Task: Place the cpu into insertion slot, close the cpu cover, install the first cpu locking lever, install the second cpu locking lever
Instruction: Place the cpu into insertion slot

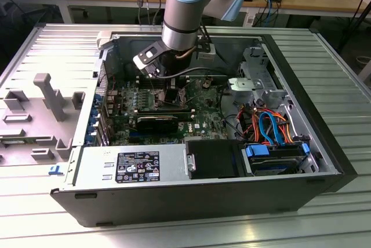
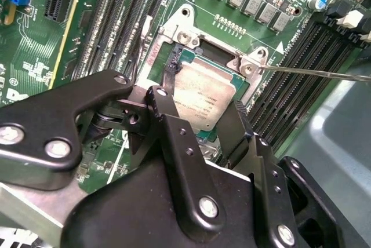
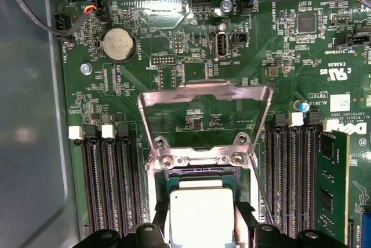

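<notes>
In both wrist views the cpu (image 3: 202,213) (image 2: 200,94), a flat silver-grey square, sits low in the insertion slot (image 3: 200,171) (image 2: 232,51) on the green board. My gripper (image 3: 202,230) (image 2: 200,109) is shut on the cpu, its black fingers (image 3: 246,228) (image 2: 157,98) pressing two opposite edges. The cpu cover (image 3: 206,90), a thin silvery window frame, stands swung open at its hinge beyond the slot. A thin wire locking lever (image 2: 313,72) (image 3: 259,187) sticks out beside the slot, unlatched. In the exterior view the gripper (image 1: 171,93) reaches down into the open computer case.
Long black memory slots (image 3: 107,184) (image 2: 301,57) flank the socket on both sides, and one holds a green module (image 3: 332,184). A dark card stands upright on the board nearby. A drive cage with orange and blue cables (image 1: 269,129) fills the case's right in the exterior view.
</notes>
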Robot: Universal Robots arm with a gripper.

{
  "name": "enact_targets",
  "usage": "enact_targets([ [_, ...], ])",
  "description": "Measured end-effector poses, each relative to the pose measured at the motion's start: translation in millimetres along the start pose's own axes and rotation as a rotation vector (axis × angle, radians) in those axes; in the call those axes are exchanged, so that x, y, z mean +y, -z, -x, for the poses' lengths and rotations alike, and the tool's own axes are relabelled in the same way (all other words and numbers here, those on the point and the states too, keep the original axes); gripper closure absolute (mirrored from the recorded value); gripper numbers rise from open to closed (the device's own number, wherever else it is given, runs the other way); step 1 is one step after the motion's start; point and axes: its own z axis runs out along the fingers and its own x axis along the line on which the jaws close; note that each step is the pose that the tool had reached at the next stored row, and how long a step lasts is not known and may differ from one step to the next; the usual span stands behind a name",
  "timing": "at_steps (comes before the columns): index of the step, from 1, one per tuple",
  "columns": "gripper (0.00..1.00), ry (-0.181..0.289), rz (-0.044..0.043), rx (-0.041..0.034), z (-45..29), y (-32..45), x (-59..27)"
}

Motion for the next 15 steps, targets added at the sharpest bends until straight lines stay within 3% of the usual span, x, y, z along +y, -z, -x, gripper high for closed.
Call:
enact_targets([
  [4, 0.47, 0.0, -0.0002, 0.0035, 1.1, 0.1, 0.8],
  [15, 0.47, 0.001, -0.0002, 0.0033, 0.1, 0.1, 1.1],
])
